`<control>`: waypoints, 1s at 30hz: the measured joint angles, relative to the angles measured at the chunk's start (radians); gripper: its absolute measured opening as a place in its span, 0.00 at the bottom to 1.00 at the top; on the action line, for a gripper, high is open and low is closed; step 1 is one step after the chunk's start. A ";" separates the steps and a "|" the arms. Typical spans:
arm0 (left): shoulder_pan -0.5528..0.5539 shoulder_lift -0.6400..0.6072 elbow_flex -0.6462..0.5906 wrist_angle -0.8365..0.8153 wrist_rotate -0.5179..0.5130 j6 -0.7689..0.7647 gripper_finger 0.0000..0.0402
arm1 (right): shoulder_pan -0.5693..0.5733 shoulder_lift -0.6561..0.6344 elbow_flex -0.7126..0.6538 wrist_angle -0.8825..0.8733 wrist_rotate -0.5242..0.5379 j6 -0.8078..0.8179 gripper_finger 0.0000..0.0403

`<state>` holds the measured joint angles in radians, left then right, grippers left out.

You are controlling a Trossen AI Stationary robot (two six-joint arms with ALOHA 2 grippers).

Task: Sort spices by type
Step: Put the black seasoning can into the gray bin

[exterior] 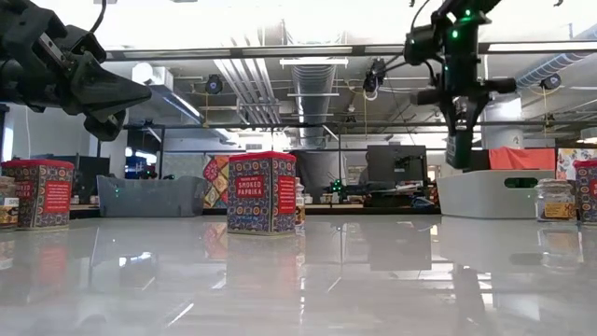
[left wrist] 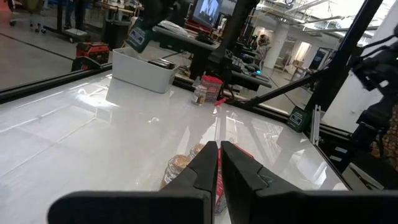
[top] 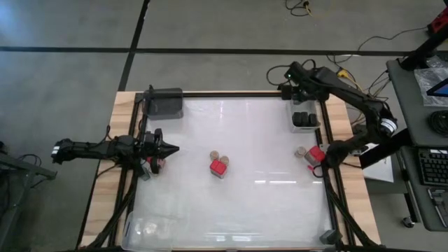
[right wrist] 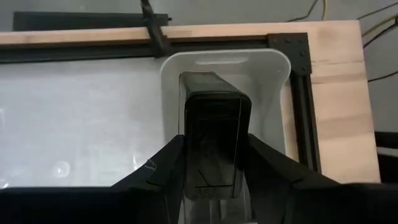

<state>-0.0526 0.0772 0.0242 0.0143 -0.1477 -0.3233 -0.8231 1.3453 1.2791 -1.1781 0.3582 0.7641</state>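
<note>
White glossy tabletop (top: 245,203) carries a red blocky paprika tin (top: 219,168) at centre, round tan-topped jars (top: 220,157) touching it. Right gripper (right wrist: 214,186) grips a black blocky spice container (right wrist: 214,146) above the white rectangular bin (right wrist: 277,68) at the far right corner. Left gripper (left wrist: 219,163) hovers closed and empty at the left edge.

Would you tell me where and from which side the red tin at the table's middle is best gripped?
Grip the red tin across its flat left and right walls, near the lid, coming straight down. It stands upright and square, and two jars crowd its far side, so those walls are the free ones.
</note>
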 joint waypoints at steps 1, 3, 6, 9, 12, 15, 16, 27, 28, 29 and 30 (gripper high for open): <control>0.000 0.000 0.000 0.000 0.000 0.000 0.01 | -0.014 0.000 -0.011 0.022 -0.013 -0.020 0.33; 0.000 0.000 0.000 0.000 0.000 0.000 0.01 | -0.036 0.000 -0.036 0.072 -0.061 -0.057 0.33; 0.000 0.000 0.000 0.000 0.000 0.000 0.01 | -0.054 0.000 -0.068 0.106 -0.118 -0.086 0.32; 0.000 0.000 0.000 0.000 0.000 0.000 0.01 | -0.074 0.015 -0.076 0.082 -0.127 -0.104 0.32; 0.000 0.000 0.000 0.000 0.000 0.000 0.01 | -0.083 0.032 -0.078 0.064 -0.130 -0.130 0.33; 0.000 0.000 0.000 0.000 0.000 0.000 0.01 | -0.081 0.059 -0.075 0.065 -0.137 -0.150 0.33; 0.000 0.000 0.000 0.000 0.000 0.000 0.01 | -0.084 0.069 -0.074 0.066 -0.153 -0.157 0.33; 0.000 0.000 0.000 0.000 0.000 0.000 0.01 | -0.136 0.250 -0.024 0.058 -0.209 -0.280 0.35; 0.000 0.000 0.000 0.000 0.000 0.000 0.01 | -0.137 0.264 -0.017 0.057 -0.209 -0.286 0.35; 0.000 0.000 0.000 0.000 0.000 0.000 0.01 | -0.138 0.276 -0.011 0.056 -0.209 -0.289 0.35; 0.000 0.000 0.000 0.000 0.000 0.000 0.01 | -0.140 0.287 -0.006 0.058 -0.210 -0.291 0.34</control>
<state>-0.0528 0.0772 0.0242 0.0143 -0.1478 -0.3237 -0.9632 1.6322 1.2733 -1.1202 0.1482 0.4732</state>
